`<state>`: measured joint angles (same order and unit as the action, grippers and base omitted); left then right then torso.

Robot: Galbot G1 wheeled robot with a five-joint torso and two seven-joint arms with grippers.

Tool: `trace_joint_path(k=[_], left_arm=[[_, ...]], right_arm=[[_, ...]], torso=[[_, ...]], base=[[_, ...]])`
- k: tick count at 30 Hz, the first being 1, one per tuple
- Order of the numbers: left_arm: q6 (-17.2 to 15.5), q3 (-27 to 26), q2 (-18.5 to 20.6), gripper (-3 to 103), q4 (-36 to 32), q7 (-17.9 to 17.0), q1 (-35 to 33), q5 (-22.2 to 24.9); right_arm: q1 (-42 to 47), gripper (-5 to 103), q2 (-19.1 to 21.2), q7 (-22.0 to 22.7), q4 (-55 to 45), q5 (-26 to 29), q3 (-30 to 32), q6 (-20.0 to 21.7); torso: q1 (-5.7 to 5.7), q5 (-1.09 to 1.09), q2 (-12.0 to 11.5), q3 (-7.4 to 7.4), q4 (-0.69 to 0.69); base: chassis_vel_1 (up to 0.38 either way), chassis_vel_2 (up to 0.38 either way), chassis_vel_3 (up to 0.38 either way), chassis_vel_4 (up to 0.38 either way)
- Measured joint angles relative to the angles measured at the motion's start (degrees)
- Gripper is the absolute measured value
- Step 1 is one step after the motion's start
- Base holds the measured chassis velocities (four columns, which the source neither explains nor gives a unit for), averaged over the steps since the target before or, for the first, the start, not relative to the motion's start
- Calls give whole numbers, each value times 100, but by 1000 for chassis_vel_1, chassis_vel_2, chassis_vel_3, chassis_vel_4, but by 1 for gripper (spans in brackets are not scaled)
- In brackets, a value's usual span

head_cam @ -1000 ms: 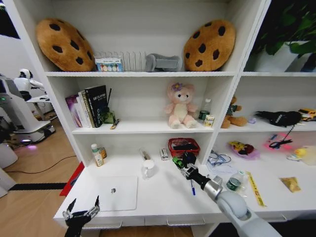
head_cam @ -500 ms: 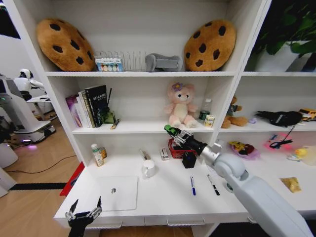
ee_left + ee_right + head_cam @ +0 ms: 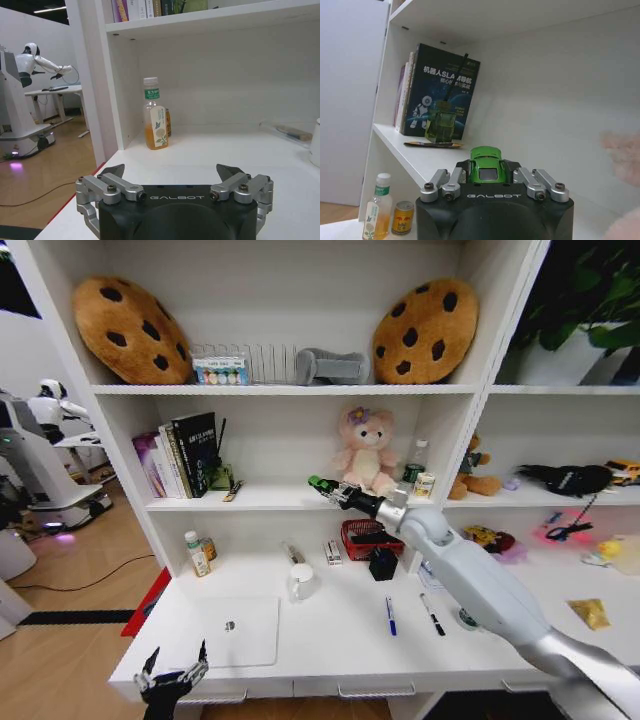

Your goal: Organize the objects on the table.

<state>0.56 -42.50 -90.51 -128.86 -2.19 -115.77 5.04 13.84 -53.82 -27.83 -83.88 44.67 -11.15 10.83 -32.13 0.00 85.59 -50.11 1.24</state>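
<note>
Right gripper (image 3: 485, 172) pinches green toy car (image 3: 485, 162) by its flanks above the middle shelf's front edge — light, rigid, slick plastic; left gripper (image 3: 171, 176) spread wide, empty, at the table's (image 3: 330, 635) front-left corner.

I see a glossy green toy car (image 3: 486, 161) in my black-and-silver right gripper (image 3: 488, 176), a silver laptop (image 3: 238, 630), and brown dark-spotted cookie cushions (image 3: 133, 328).
</note>
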Motion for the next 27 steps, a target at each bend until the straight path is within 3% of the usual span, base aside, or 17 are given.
trace_joint_path(k=[7,16,21,27], left_arm=[[97,68,-85,100,153,11,106,-84],[209,35,-111,100,242,12,210,-75],[279,-63,-2,100,285,-3,261,22],[287,-138,79,100,300,-22,303,118]], right_arm=[[-892,36,-297,-691,906,-39,-693,-90],[-1356,36,-747,-627,1551,-108,-1017,142],[-1676,36,-1248,-747,2124,-135,-1297,253],[-1764,36,-1402,-658,2237,-169,-1394,301]], torso=[[0,-1,0,1,0],[0,0,0,1,0],[0,-1,1,1,-2],[1,-1,0,1,-2]], base=[[0,0,0,0],[0,0,0,0],[0,0,0,0],[0,0,0,0]])
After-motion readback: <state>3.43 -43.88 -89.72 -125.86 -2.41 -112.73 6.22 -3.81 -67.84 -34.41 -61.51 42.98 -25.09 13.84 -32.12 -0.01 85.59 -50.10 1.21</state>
